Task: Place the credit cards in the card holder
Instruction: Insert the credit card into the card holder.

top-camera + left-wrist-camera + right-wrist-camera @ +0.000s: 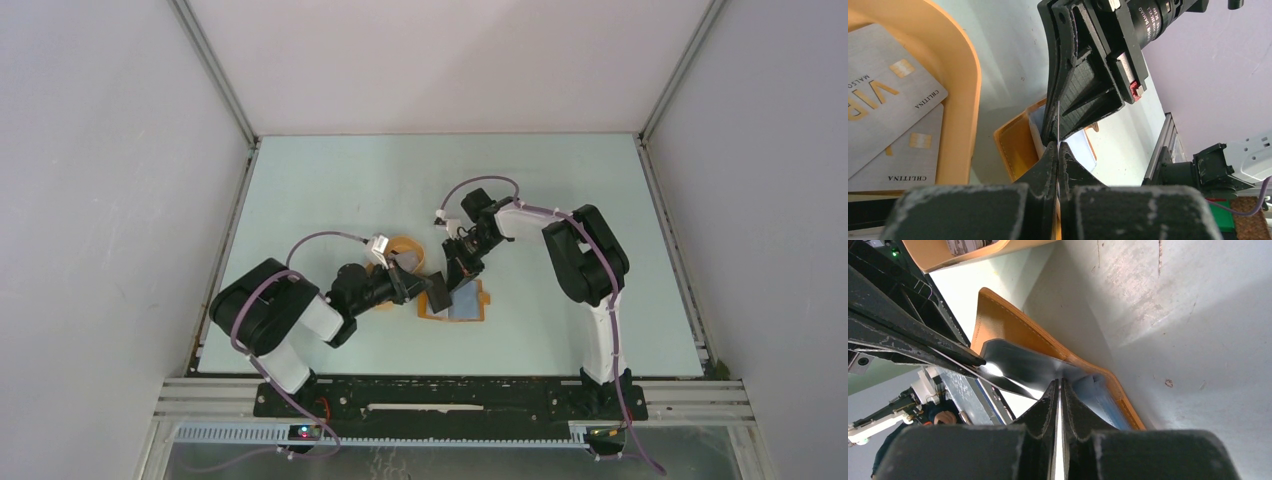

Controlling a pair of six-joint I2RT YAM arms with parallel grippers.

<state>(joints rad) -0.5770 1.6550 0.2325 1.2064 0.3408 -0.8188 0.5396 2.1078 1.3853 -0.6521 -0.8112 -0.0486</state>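
The orange card holder (pixel 470 305) lies open mid-table, blue-grey lining up; it also shows in the left wrist view (pixel 1015 142) and the right wrist view (pixel 1008 325). My left gripper (pixel 425 283) (pixel 1058 145) is shut on a pale credit card, seen edge-on (pixel 1058 120). In the right wrist view the card's silvery face (pixel 1018 367) slants down into the holder's fold. My right gripper (pixel 462 272) (pixel 1059 381) is shut at the holder's far edge, with a thin pale strip, apparently lining, between its jaws. Two more credit cards (pixel 878 95) lie in the tray.
An oval orange rimmed tray (pixel 403 243) (pixel 970 90) stands just behind and left of the card holder, close to the left wrist. The two grippers are nearly touching over the holder. White walls enclose the pale green table (pixel 560 200).
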